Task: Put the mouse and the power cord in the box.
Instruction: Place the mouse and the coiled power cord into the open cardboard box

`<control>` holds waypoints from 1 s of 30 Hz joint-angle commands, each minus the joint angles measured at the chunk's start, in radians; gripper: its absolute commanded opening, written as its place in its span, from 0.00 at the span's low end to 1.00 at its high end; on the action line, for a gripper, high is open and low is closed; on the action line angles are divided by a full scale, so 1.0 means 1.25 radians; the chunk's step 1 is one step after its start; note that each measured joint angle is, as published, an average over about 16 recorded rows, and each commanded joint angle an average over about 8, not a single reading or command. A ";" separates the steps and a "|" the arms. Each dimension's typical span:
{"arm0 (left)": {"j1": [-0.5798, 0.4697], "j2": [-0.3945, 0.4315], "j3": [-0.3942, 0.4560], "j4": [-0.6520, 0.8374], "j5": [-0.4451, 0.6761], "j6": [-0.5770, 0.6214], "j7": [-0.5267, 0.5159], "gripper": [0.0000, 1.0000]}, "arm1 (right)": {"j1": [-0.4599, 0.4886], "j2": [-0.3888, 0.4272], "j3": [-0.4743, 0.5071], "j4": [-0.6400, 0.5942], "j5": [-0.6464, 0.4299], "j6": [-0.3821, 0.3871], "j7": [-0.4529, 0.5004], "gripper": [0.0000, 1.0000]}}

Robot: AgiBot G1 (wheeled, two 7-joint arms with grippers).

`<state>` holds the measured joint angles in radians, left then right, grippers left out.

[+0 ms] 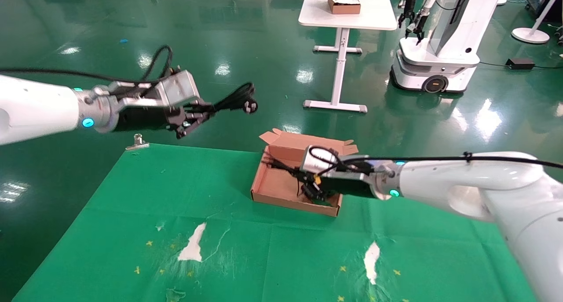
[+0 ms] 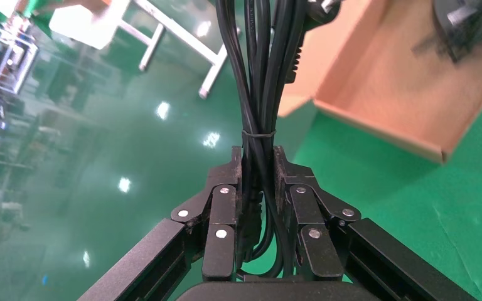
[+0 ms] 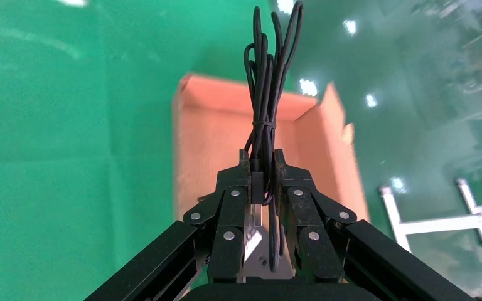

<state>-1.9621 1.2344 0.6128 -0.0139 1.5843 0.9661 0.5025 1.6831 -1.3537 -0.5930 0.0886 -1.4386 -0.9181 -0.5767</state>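
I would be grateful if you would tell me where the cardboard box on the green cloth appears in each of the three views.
Head view: the box sits mid-frame on the green cloth, the right gripper over it.
Left wrist view: toward the upper right, beyond the power cord in the left gripper.
Right wrist view: centre, beyond the fingers.
Shared landmark: the green cloth.

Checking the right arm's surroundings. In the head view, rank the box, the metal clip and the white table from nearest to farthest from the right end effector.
1. The box: right end effector is over it.
2. Metal clip: at the cloth's far left corner.
3. White table: far behind.
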 commanded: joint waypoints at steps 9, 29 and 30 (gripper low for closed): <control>0.030 0.030 0.009 0.005 0.013 -0.086 0.020 0.00 | -0.021 0.007 0.012 -0.008 0.035 -0.003 0.029 1.00; 0.187 0.112 0.075 -0.196 0.000 -0.141 -0.036 0.00 | 0.028 0.185 0.100 -0.031 0.154 0.142 -0.086 1.00; 0.198 0.112 0.087 -0.213 -0.004 -0.133 -0.050 0.00 | 0.030 0.198 0.102 -0.032 0.156 0.135 -0.093 1.00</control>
<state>-1.7263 1.3732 0.7308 -0.2701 1.5832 0.7976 0.4314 1.7203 -1.1078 -0.4692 0.0469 -1.2480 -0.7667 -0.6853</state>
